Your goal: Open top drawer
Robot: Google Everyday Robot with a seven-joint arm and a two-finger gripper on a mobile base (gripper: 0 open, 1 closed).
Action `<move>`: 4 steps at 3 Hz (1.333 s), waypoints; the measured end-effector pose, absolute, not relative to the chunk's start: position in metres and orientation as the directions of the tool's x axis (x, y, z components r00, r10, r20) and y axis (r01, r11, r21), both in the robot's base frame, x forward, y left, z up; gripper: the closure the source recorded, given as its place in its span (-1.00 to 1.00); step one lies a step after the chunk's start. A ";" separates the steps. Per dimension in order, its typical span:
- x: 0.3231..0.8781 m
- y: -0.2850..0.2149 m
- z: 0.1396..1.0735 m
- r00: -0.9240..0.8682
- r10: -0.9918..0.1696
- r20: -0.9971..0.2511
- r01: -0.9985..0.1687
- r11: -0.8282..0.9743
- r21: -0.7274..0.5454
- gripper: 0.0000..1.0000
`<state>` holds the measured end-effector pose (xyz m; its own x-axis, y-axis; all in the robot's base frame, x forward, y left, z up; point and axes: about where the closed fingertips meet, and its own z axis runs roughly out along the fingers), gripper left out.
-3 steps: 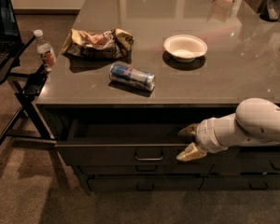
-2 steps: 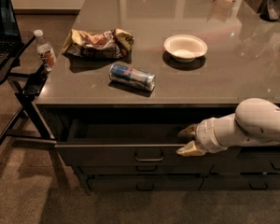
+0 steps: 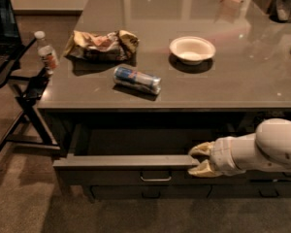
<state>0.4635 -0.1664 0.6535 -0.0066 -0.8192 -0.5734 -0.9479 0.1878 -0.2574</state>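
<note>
The top drawer is a wide, shallow dark grey drawer under the counter, and it stands pulled out. Its grey inside shows, and a small metal loop handle sits at the centre of its front. My gripper comes in from the right on a white arm. One finger lies inside the drawer and the other finger lies against the outside of the front, to the right of the handle. The two fingers clamp the front's top edge.
On the grey countertop lie a crumpled chip bag, a can on its side and a white bowl. A water bottle stands on a black stand at the left, beside a dark laptop. Slimmer drawers lie below.
The drawer front has come further out toward the camera. My gripper has moved with it, and more of the drawer's inside shows.
</note>
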 end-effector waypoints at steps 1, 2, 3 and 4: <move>0.462 -0.167 0.657 -0.007 -0.819 -0.573 -0.948 0.188 -0.257 1.00; 0.462 -0.166 0.657 -0.007 -0.819 -0.573 -0.948 0.188 -0.257 0.72; 0.462 -0.166 0.657 -0.007 -0.819 -0.573 -0.948 0.188 -0.257 0.26; 0.462 -0.166 0.657 -0.006 -0.819 -0.573 -0.948 0.188 -0.257 -0.21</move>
<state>0.4617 -0.1664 0.6574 -0.0065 -0.8192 -0.5734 -0.9479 0.1876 -0.2574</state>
